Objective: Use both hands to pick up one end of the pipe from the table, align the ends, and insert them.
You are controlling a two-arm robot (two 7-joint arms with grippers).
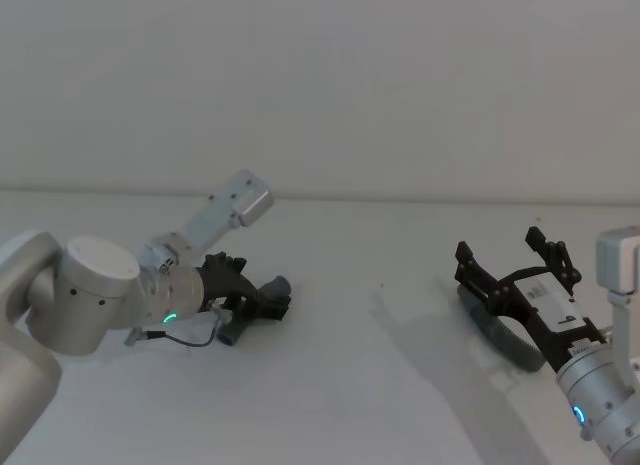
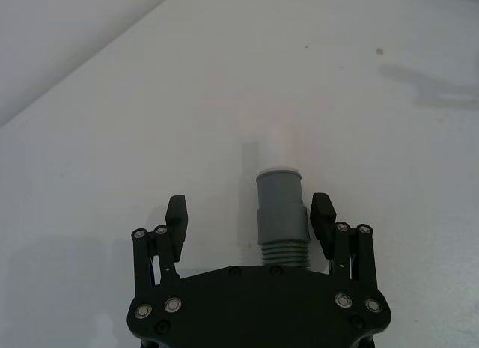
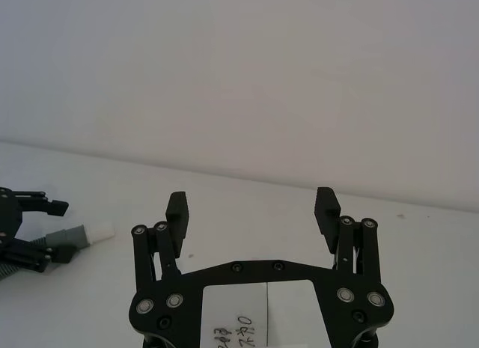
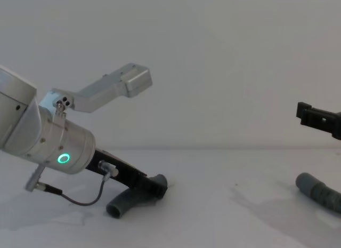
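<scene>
Grey ribbed pipe (image 2: pixel 281 213) rested on the counter (image 1: pixel 380 385) between the left tool's (image 2: pixel 249 206) spread fingers, white tip (image 2: pixel 275 147) forward. The right tool (image 3: pixel 252 200) hung wide open above the second piece (image 4: pixel 319 192).

Two dark grey ribbed pipe pieces sat well apart on the white table (image 1: pixel 350 405).
The curved left piece (image 4: pixel 125 201) sat between the spread fingers of the left gripper (image 2: pixel 249 206), grey cuff (image 2: pixel 281 206) and white spigot tip (image 2: pixel 275 147) pointing out past them. The right piece (image 4: pixel 321 192) lay flat below the open-fingered right gripper (image 3: pixel 252 206).
</scene>
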